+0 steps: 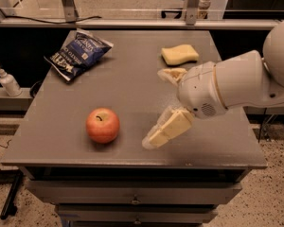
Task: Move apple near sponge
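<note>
The red-orange apple point(102, 125) sits upright on the grey table point(128, 86), near the front left. The pale yellow sponge point(180, 54) lies at the back right of the table. My gripper point(154, 108) is open and empty, low over the table to the right of the apple and in front of the sponge. Its cream fingers point(166, 130) spread wide and point left towards the apple, without touching it. The white arm reaches in from the right.
A blue chip bag point(78, 53) lies at the table's back left. A small white pump bottle point(8, 81) stands on a shelf left of the table. Drawers sit under the table's front edge. A rail runs behind the table.
</note>
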`<state>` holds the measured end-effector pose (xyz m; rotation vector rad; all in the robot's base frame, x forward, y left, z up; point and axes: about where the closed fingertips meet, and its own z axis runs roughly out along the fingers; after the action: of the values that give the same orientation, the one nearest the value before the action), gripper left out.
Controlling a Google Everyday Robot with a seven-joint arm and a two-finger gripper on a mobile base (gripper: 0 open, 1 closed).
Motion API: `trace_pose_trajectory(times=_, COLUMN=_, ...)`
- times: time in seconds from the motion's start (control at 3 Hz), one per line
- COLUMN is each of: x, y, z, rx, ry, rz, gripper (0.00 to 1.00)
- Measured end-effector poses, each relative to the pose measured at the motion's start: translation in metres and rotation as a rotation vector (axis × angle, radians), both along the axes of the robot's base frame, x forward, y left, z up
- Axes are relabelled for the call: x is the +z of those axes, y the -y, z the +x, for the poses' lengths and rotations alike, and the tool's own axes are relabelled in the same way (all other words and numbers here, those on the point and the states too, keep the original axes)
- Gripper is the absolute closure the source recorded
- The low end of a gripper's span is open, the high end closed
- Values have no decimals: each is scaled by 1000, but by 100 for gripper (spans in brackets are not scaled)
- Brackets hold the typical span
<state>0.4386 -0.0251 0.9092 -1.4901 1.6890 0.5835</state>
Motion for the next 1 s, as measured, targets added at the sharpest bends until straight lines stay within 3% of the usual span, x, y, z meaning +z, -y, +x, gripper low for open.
trace_pose_trajectory(times=1.0, x=-59, y=-82, z=15, rx=6, ry=-49, rz=98, gripper=0)
